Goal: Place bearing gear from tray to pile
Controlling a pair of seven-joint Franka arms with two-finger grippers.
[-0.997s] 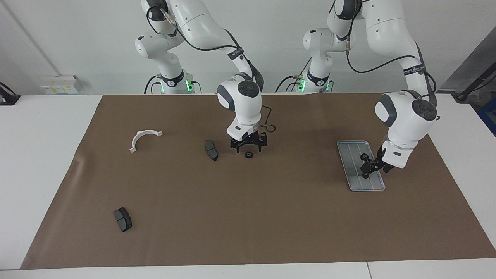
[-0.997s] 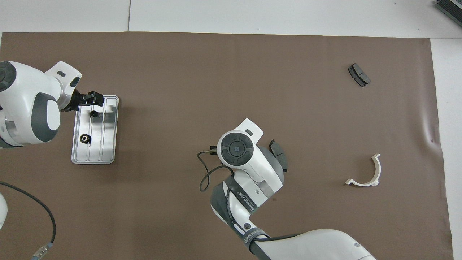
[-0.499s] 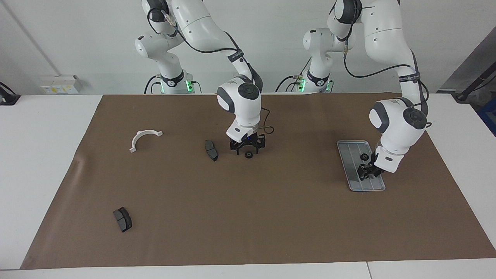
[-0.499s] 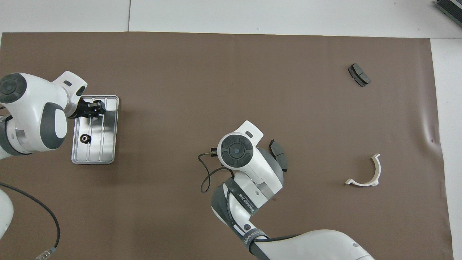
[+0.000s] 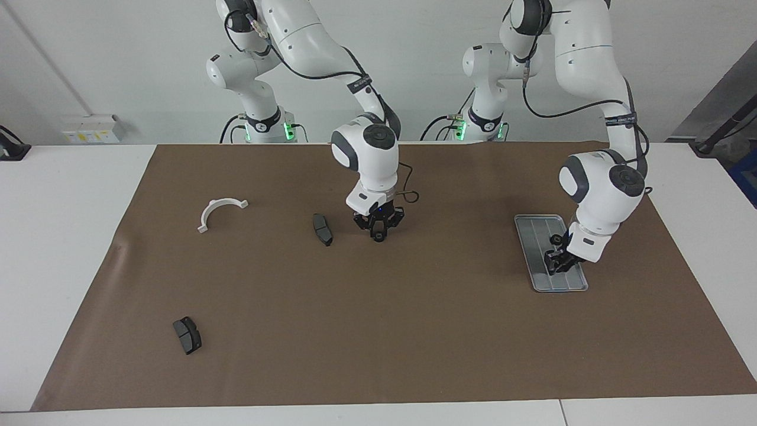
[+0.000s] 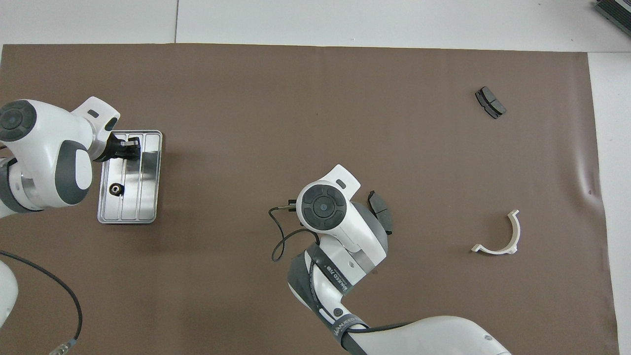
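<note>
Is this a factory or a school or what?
Probably a robot lab or workshop. Two white robot arms stand at a table with a brown mat. On it lie machine parts: a metal tray, two dark brake pads and a white half-ring bracket.

A robotics lab, by the look of it: two white arms [image 5: 307,47] bolted at the edge of a white table [image 5: 59,236], green lights glowing at their bases, cables looping along them. Brown paper [image 5: 378,331] covers the tabletop, plain white wall [image 5: 118,59] at the back, a wall socket box [image 5: 89,129] low down.
</note>
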